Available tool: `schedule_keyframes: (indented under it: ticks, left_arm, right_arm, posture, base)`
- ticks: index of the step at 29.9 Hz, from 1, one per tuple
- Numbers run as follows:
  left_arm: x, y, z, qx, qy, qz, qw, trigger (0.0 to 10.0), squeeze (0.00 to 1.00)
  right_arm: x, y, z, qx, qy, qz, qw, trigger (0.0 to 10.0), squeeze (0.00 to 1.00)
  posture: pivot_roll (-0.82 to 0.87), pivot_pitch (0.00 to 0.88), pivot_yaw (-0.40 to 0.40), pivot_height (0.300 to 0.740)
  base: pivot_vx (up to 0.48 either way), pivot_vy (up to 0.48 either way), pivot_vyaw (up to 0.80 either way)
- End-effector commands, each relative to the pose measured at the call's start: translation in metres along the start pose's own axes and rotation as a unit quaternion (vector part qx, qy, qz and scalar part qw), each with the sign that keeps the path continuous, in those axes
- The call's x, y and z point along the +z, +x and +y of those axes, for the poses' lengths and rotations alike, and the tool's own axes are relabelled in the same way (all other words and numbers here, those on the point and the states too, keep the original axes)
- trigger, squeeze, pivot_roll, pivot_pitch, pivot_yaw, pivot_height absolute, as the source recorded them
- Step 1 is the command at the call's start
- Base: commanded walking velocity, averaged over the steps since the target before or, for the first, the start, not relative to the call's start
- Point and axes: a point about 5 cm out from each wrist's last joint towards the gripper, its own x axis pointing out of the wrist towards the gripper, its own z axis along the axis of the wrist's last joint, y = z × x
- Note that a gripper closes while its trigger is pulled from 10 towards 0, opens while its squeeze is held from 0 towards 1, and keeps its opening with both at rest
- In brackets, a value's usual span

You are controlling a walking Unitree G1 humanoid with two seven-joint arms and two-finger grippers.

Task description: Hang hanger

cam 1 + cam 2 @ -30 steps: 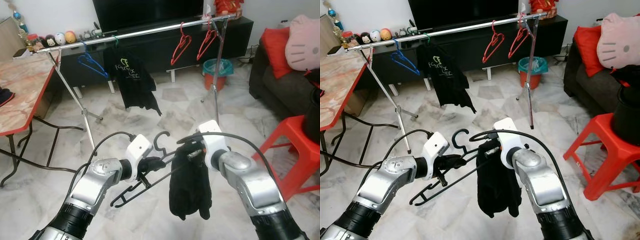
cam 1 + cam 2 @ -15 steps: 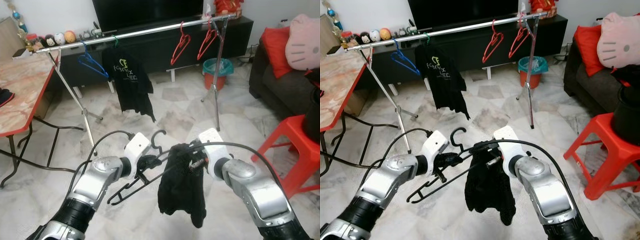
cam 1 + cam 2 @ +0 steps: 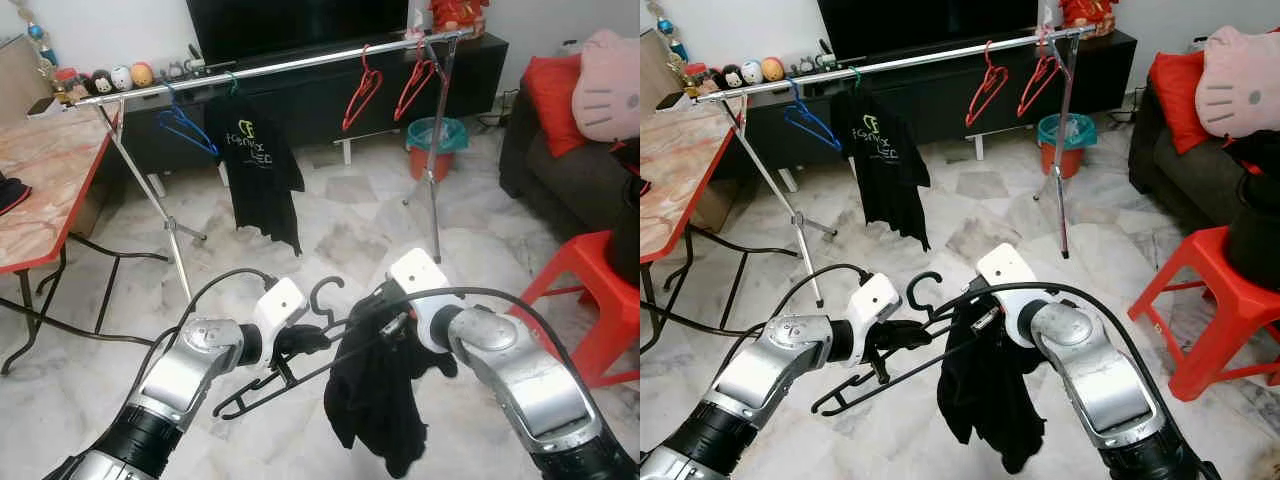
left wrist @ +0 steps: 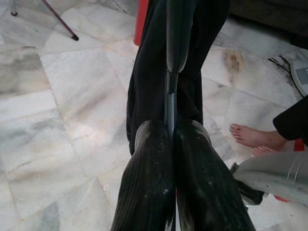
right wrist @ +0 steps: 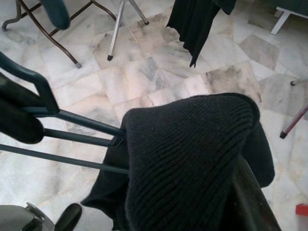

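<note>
A black hanger point(image 3: 262, 385) is held low in front of me, its hook point(image 3: 325, 292) pointing up. My left gripper point(image 3: 300, 340) is shut on it just below the hook; in the left wrist view the fingers point(image 4: 149, 192) pinch its thin bar point(image 4: 169, 96). A black knit garment point(image 3: 375, 395) hangs over the hanger's right arm, bunched over my right gripper point(image 3: 392, 312), which is shut on its top edge. In the right wrist view the knit cloth point(image 5: 192, 149) covers the fingers beside the hanger's bars point(image 5: 82, 125). The silver clothes rail point(image 3: 290, 62) stands ahead, across the floor.
On the rail hang a blue hanger point(image 3: 185, 125), a black T-shirt point(image 3: 255, 165) and two red hangers point(image 3: 362, 90). A red-edged table point(image 3: 40, 190) is at left, a red stool point(image 3: 590, 290) and sofa at right. A person's bare foot point(image 4: 250, 137) rests nearby.
The black garment has swung and now hangs lower on the hanger. My right gripper shifted slightly with it. The left gripper and hanger dipped a little. The T-shirt on the rail sways.
</note>
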Motion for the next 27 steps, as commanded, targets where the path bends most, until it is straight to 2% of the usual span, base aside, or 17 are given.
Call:
schedule_keyframes:
  ticks: [1, 3, 12, 14, 18, 21, 27]
  left_arm:
    - [-0.002, -0.006, 0.001, -0.001, 0.003, 0.003, 1.000, 10.0, 0.00]
    - [-0.004, -0.008, 0.001, -0.003, 0.003, 0.006, 1.000, 10.0, 0.00]
    - [-0.002, -0.012, 0.006, 0.008, 0.004, 0.002, 1.000, 10.0, 0.00]
    - [-0.002, -0.013, 0.005, 0.002, 0.005, 0.003, 1.000, 10.0, 0.00]
    - [-0.002, -0.012, 0.005, 0.005, 0.005, 0.003, 1.000, 10.0, 0.00]
    - [0.001, -0.010, 0.006, 0.016, 0.009, -0.006, 1.000, 10.0, 0.00]
    - [0.004, -0.008, 0.010, 0.029, 0.007, -0.011, 0.999, 10.0, 0.00]
  right_arm:
    - [0.014, -0.003, -0.015, -0.043, -0.004, -0.033, 0.998, 10.0, 0.00]
    - [0.013, -0.004, -0.028, -0.084, 0.009, -0.030, 0.996, 10.0, 0.00]
    - [0.016, -0.006, -0.043, -0.133, 0.028, -0.037, 0.990, 10.0, 0.00]
    - [0.019, -0.005, -0.037, -0.112, 0.036, -0.045, 0.992, 10.0, 0.00]
    - [0.019, -0.003, -0.024, -0.074, 0.022, -0.042, 0.996, 10.0, 0.00]
    - [0.011, 0.000, -0.013, -0.043, 0.011, -0.022, 0.999, 10.0, 0.00]
    - [0.008, -0.001, -0.002, -0.010, 0.005, -0.013, 1.000, 10.0, 0.00]
  posture:
    - [-0.13, 0.000, 0.130, 0.740]
    - [-0.13, 0.000, 0.130, 0.740]
    - [-0.13, 0.000, 0.130, 0.740]
    - [-0.13, 0.000, 0.130, 0.740]
    - [-0.13, 0.000, 0.130, 0.740]
    - [-0.12, 0.000, 0.129, 0.740]
    - [-0.13, 0.000, 0.129, 0.740]
  base:
    - [0.000, 0.000, 0.00]
    - [0.000, 0.000, 0.00]
    - [0.000, 0.000, 0.00]
    - [0.000, 0.000, 0.00]
    - [0.000, 0.000, 0.00]
    - [0.000, 0.000, 0.00]
    - [0.000, 0.000, 0.00]
